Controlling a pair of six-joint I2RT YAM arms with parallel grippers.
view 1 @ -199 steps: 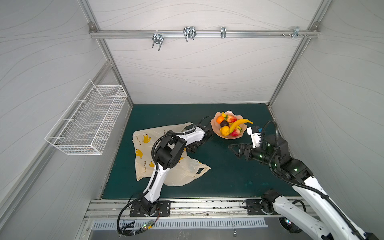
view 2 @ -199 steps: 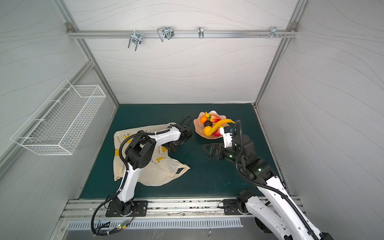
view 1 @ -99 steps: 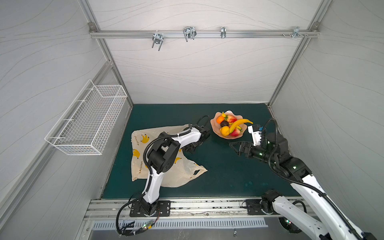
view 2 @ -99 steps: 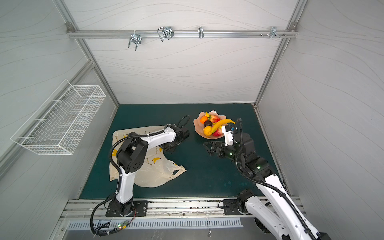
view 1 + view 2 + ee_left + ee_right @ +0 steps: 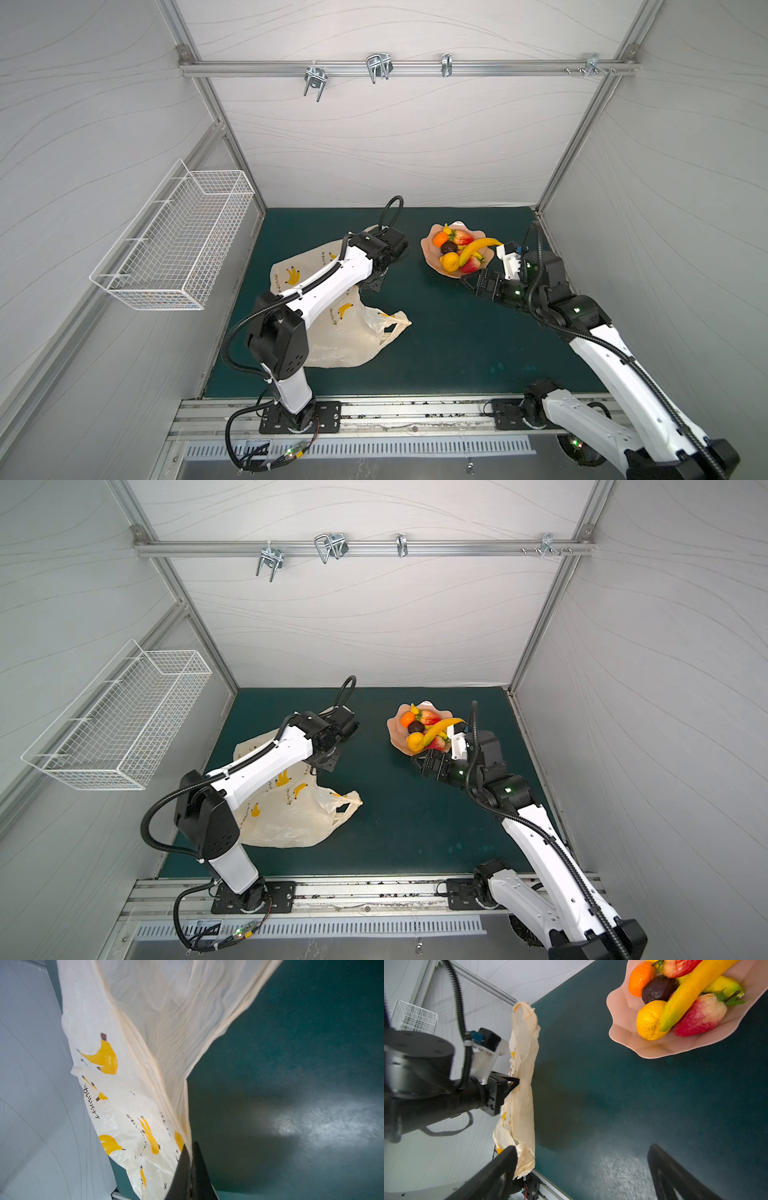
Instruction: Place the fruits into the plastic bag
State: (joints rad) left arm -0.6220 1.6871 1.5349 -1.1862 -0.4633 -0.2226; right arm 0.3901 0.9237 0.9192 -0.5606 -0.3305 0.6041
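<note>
The left claw (image 5: pixel 191 1148) is clamped on a gathered fold at the edge of the plastic bag (image 5: pixel 353 332), its jaws pressed together with the thin film pinched between them. From that pinch the bag fans out and trails back along the arm; most of it lies crumpled on the table (image 5: pixel 457 353), and only the part nearest the claw is lifted. The right claw (image 5: pixel 581 1151) has its jaws wide apart and holds nothing. It hovers well above the table, just short of the pink dish (image 5: pixel 654 1051) that lies ahead of it and slightly to one side. All the fruits (image 5: pixel 457 253) that can be seen sit piled in that dish, none touched by either claw: the banana (image 5: pixel 691 987) lies across the top, the lemon (image 5: pixel 649 1020) and a red strawberry-like piece (image 5: pixel 697 1016) are nearest the open claw, and the orange (image 5: pixel 640 977) and the dark brown one (image 5: pixel 658 988) sit beyond. No fruit shows through the bag's film, so by my reading the task has barely begun. The bag is gripped, though whether its mouth is actually open cannot be told. Every pick and every drop is left to do.
</note>
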